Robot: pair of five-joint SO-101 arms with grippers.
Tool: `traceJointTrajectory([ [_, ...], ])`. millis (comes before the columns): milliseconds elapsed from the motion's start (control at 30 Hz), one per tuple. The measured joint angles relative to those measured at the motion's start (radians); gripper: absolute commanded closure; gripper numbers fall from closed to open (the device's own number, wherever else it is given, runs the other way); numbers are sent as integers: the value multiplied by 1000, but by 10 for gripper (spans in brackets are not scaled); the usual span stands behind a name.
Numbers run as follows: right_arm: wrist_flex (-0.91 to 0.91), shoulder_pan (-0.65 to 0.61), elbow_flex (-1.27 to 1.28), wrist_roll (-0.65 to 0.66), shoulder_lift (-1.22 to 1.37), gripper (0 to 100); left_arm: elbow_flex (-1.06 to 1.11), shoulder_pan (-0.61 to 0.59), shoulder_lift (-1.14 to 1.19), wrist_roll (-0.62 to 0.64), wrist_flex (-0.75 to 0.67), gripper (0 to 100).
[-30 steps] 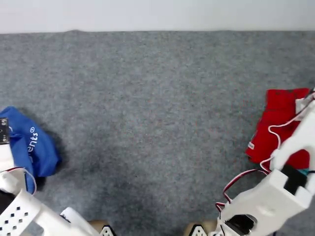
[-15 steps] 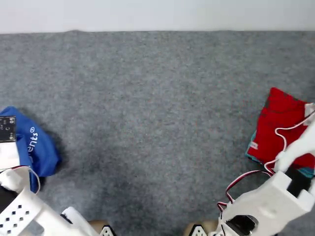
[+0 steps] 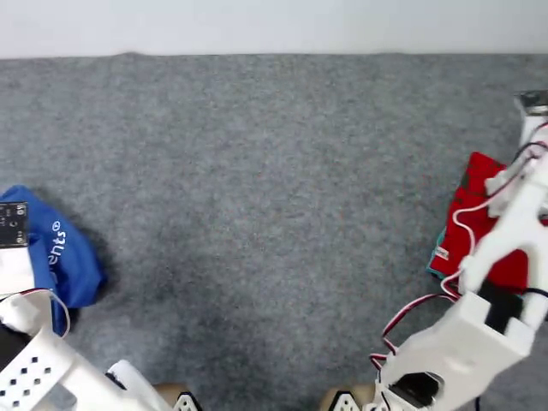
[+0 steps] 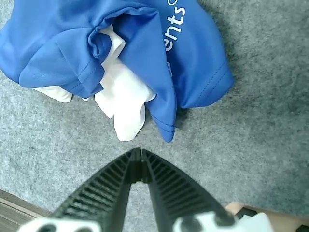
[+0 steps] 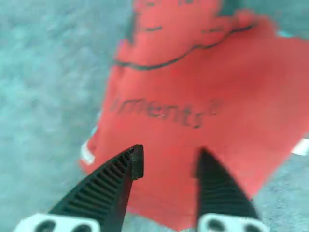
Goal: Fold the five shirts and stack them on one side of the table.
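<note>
Shirts, folded and unfolded: stack begun at right, heap waiting at left.

Red shirt (image 5: 207,82), folded flat, lies at the right edge of the table (image 3: 274,171); a teal edge (image 3: 441,269) showing beneath it suggests a second folded shirt under it. Right gripper (image 5: 170,157) hangs just over the red shirt, jaws partly open and closing, holding nothing. Blue shirt (image 3: 64,257) sits crumpled at the left edge, a white shirt (image 4: 123,92) bundled inside it. Left gripper (image 4: 141,162) hovers just beside that heap, jaws pressed together, empty. Judged progress: two shirts stacked; blue and white not yet folded; a fifth cannot be made out.
</note>
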Motion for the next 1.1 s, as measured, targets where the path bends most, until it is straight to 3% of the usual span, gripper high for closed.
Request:
traceJointTrajectory([
  [233,18,-77,0,-2,130,985,0,0,0,0,0,994],
  [667,-158,-244,0,-143,336,985,0,0,0,0,0,994],
  [900,-114,-196,-92,-143,222,984,0,0,0,0,0,994],
  [1100,-308,-114,-106,-143,212,984,3,0,0,0,0,994],
])
